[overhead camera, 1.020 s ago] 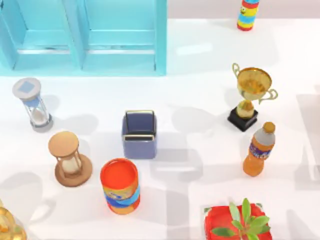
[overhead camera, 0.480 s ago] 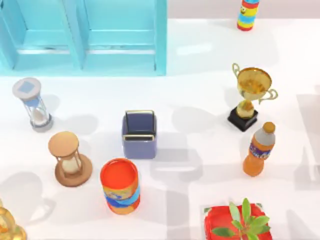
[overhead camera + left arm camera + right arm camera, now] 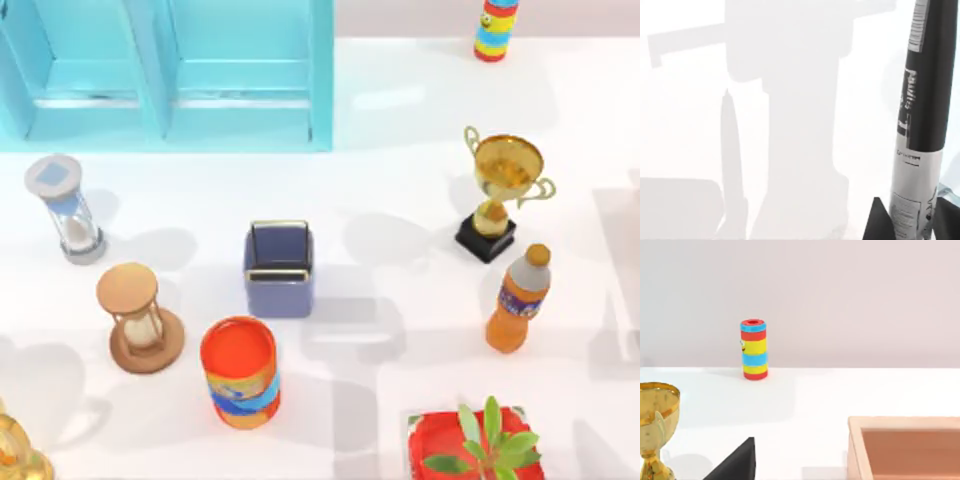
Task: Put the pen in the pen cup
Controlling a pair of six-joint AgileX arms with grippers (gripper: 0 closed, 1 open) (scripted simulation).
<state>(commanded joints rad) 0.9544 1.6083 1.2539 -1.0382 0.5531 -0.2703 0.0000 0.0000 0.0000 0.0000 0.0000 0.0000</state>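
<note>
The pen is a black stick with a whitish band near its lower end. It stands upright in the left wrist view, over bare white table. My left gripper is shut on it, with a dark fingertip on either side of the whitish band. The pen cup is a square slate-blue box with a thin metallic rim. It stands near the middle of the table in the top view, with nothing in it. My right gripper sits low in the right wrist view, facing the back wall.
An orange can stands just in front of the cup, with two hourglasses to its left. A gold trophy, orange bottle and potted plant are at the right. A blue cabinet lines the back.
Nothing on the table has moved. Only the soft shadows near the table's front left have shifted slightly.
</note>
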